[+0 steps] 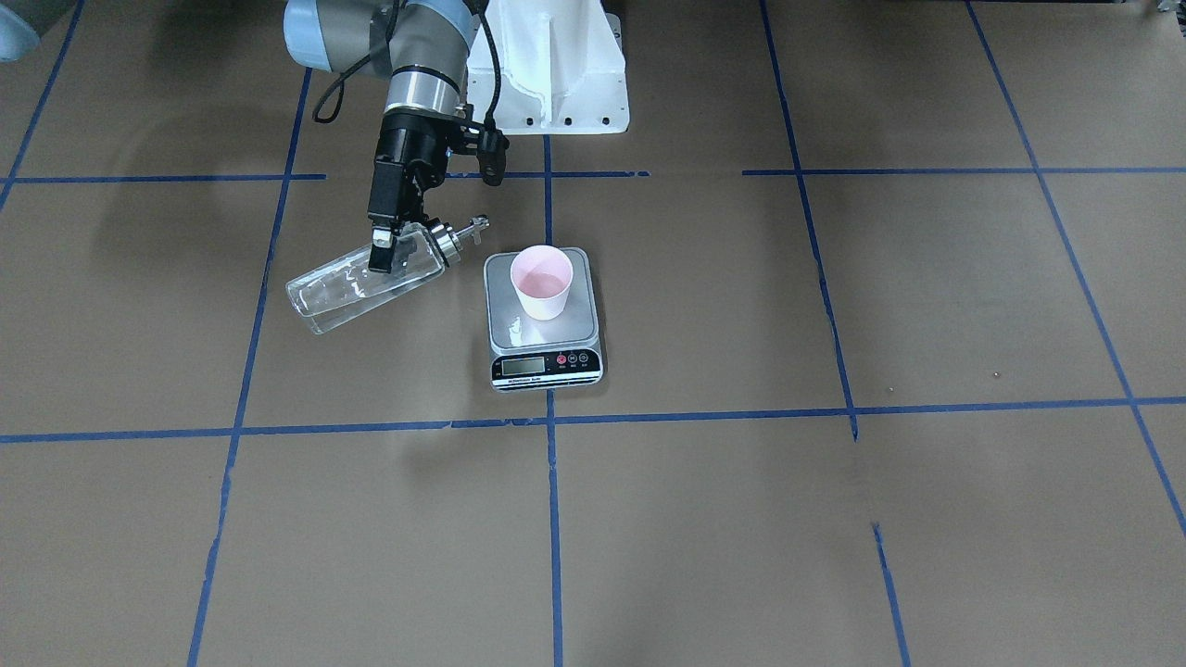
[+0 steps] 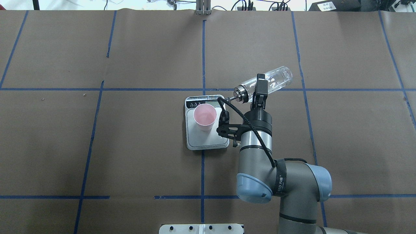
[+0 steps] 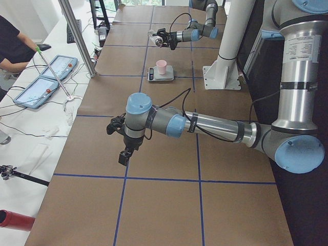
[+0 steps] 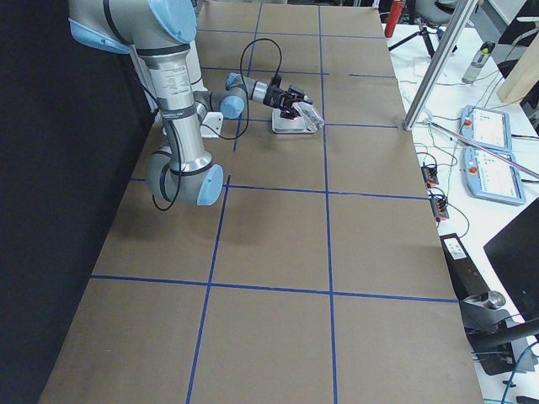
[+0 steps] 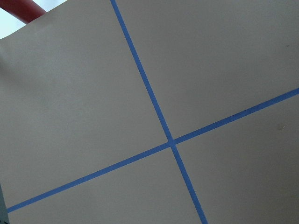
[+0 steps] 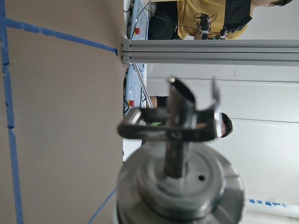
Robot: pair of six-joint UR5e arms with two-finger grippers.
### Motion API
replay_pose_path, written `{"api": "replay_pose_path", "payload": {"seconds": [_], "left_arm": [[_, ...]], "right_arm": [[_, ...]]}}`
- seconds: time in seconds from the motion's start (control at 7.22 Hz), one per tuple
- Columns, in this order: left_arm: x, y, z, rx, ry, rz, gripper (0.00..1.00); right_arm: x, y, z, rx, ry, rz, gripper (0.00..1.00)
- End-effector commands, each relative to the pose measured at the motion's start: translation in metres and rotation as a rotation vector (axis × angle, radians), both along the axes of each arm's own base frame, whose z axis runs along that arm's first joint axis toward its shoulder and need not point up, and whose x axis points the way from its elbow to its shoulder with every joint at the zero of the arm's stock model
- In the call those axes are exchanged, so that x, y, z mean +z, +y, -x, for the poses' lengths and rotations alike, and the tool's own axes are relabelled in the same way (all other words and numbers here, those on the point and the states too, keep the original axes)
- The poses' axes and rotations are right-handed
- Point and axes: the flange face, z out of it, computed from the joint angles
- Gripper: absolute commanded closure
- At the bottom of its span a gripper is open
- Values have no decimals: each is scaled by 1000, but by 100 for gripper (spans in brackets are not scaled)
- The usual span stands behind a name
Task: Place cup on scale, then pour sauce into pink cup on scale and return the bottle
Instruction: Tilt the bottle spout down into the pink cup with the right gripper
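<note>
My right gripper [image 2: 260, 88] is shut on the clear glass bottle [image 2: 272, 79] near its neck and holds it tilted almost flat above the table. Its metal cap [image 6: 180, 186] and spout [image 1: 477, 227] point at the scale's corner, short of the cup. The pink cup [image 1: 542, 283] stands upright on the silver-grey scale [image 1: 508, 326], which also shows in the overhead view [image 2: 208, 140]. The sauce is clear and hard to make out. My left gripper [image 3: 124, 155] hangs over bare table far from them; I cannot tell whether it is open or shut.
The white robot base [image 1: 556, 74] stands behind the scale. Blue tape lines [image 5: 170, 140] cross the brown table cover. A metal post [image 3: 77, 36], tablets [image 3: 46, 77] and an operator [image 3: 13, 46] are beyond the table's far long edge.
</note>
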Motion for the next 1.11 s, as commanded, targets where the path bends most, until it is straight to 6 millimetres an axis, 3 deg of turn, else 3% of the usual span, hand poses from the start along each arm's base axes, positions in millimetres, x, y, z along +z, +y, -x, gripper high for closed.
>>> {"api": "replay_pose_path", "payload": {"seconds": [0.0,0.69,0.97], "left_arm": [[1,0,0,0,-1,1,0],[8,0,4,-7,-3,11,0],[9,0,4,-7,-3,14,0]], "right_arm": [[6,3,10,8,54,-23,100],[-7,2,34,31,165,-81,100],[0,0,40,47,204,-98,100]]}}
